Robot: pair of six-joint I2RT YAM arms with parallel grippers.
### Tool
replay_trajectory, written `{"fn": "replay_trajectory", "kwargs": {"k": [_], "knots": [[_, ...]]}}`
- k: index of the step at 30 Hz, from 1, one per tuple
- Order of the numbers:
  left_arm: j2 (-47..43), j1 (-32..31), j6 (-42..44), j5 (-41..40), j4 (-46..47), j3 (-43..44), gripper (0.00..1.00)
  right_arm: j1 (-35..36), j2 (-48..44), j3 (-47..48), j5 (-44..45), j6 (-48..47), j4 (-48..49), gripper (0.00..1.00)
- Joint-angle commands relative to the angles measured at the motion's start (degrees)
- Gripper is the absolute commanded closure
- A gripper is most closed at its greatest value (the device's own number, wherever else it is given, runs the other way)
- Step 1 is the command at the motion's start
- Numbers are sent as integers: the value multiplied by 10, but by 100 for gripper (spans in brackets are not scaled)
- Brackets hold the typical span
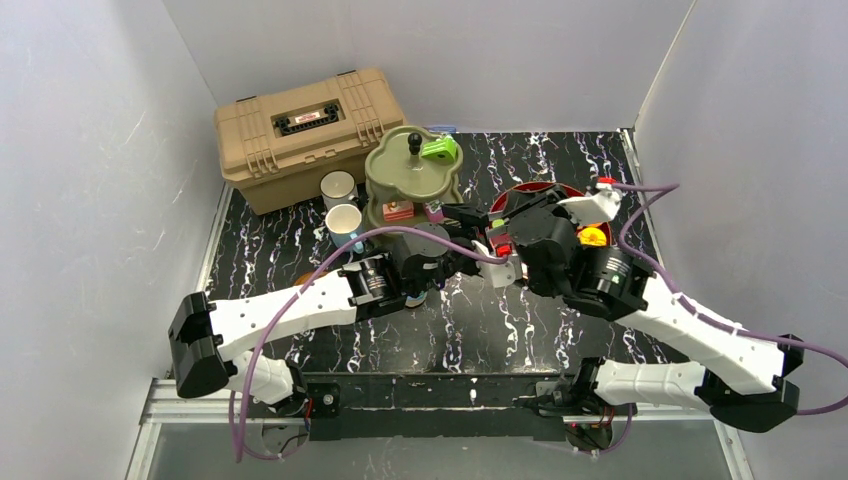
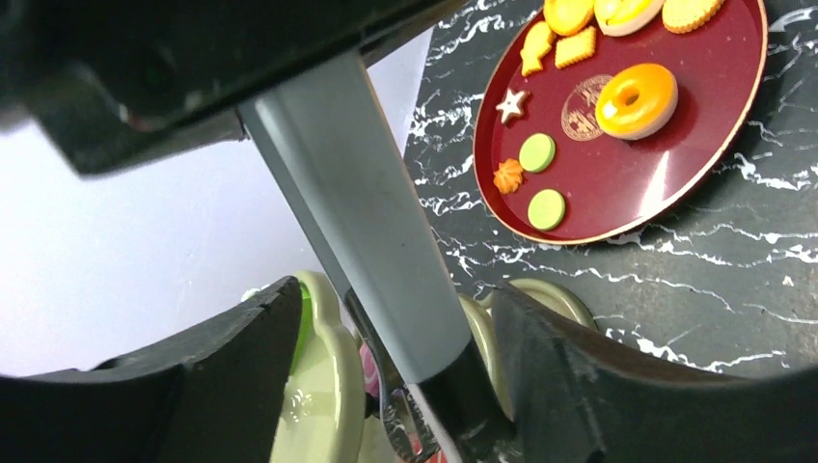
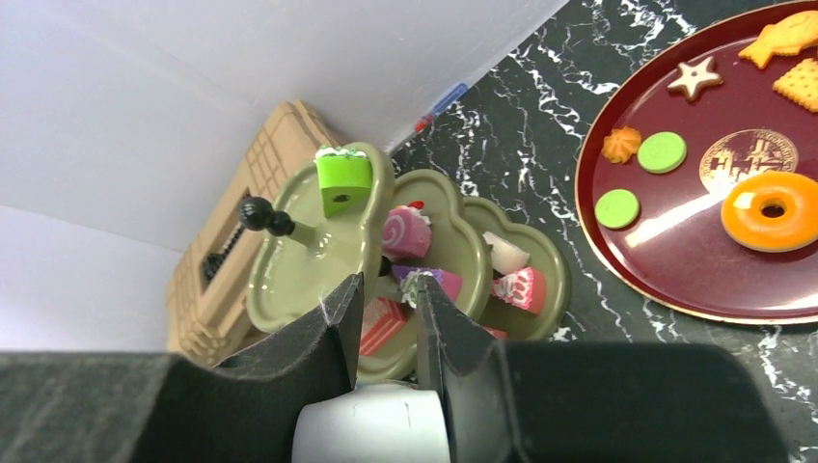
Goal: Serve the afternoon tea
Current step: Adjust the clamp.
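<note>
Over black marbled tabletop [image 1: 480,330]: gripping pale gray object w/ R gripper [image 3: 386,289], high up near olive stand [image 3: 299,270]; L gripper [image 2: 395,294] open, above stand's edge. Cakes [image 3: 407,233] already on tiers; cookies [image 3: 796,85], donut [image 3: 772,207] on red tray [image 3: 695,280] right of stand (mugs prob. not yet served).

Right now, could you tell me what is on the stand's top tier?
One green cake slice sits at the rim of the top tier, beside the black knob; nothing else shows there. The tier covers part of the lower tiers, so their cakes show only partly.
</note>
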Motion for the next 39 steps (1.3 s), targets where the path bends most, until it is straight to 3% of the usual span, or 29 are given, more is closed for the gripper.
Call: {"fn": "replay_trajectory", "kwargs": {"k": [1,5,8,12,14,15,19,25,30,36,39], "knots": [[-9,6,-25,-17,29,31,39,1,-33,13,-9,13,12,95],[-12,9,-33,-7,28,35,66,1,-47,3,-24,3,22,81],[-15,10,-42,-6,28,42,80,1,-60,-3,-33,-8,27,66],[-23,16,-79,10,21,54,83,1,-89,-22,-55,-92,78,30],[-41,27,-129,51,-19,67,83,1,-106,-28,-71,-140,98,6],[-48,34,-174,80,-50,76,83,1,-118,-34,-83,-165,114,2],[-77,61,-266,196,-114,84,81,1,-151,-54,-151,-240,171,2],[-50,83,-328,243,-157,124,81,1,-96,-21,-239,-265,152,2],[-51,93,-339,285,-172,134,80,1,-71,-9,-251,-293,181,2],[-60,116,-354,352,-194,137,77,1,-89,-48,-289,-306,231,22],[-59,124,-357,355,-197,136,76,1,-93,-40,-302,-306,211,38]]}}
